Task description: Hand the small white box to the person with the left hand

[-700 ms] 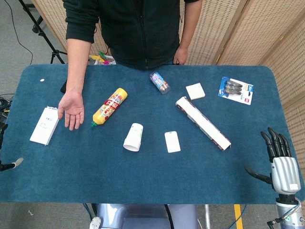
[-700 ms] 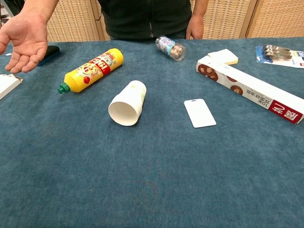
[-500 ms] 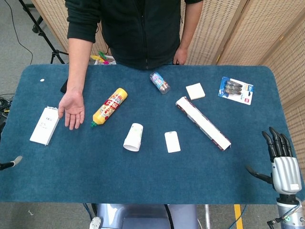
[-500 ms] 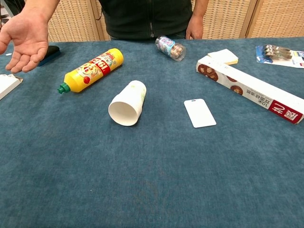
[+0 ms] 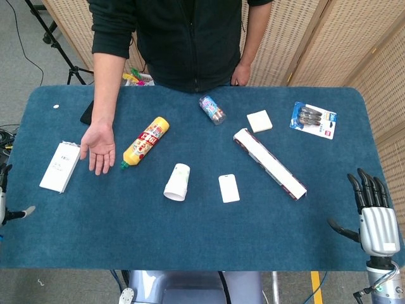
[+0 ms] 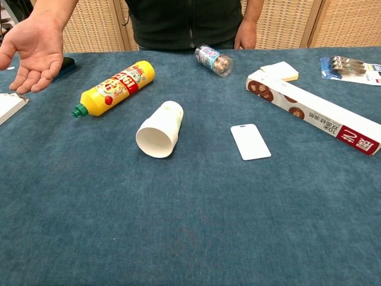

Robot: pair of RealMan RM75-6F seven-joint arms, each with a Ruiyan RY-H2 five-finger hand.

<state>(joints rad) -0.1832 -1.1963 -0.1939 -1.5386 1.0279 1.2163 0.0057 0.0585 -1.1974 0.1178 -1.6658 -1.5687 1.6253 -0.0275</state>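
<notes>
The small white box [image 5: 60, 166] lies flat near the table's left edge; only its corner [image 6: 8, 106] shows in the chest view. The person's open palm [image 5: 99, 145] hovers just right of it, also seen as the palm [image 6: 36, 53] at the upper left of the chest view. Only a sliver of my left hand [image 5: 5, 201] shows at the head view's left border, below the box and apart from it, its thumb sticking out and nothing in it. My right hand [image 5: 373, 215] stands off the table's right front corner, fingers straight and apart, holding nothing.
On the blue table [image 5: 126, 234] lie a yellow bottle [image 5: 145, 141], a tipped paper cup [image 5: 178, 182], a white card [image 5: 228, 188], a long red-and-white box [image 5: 269, 163], a small jar [image 5: 212, 109], a sticky-note pad [image 5: 259, 120] and a blister pack [image 5: 312, 120].
My left hand has edged down and slightly further into the head view at the left border. The person's palm has shifted a little to the right. The box has not moved.
</notes>
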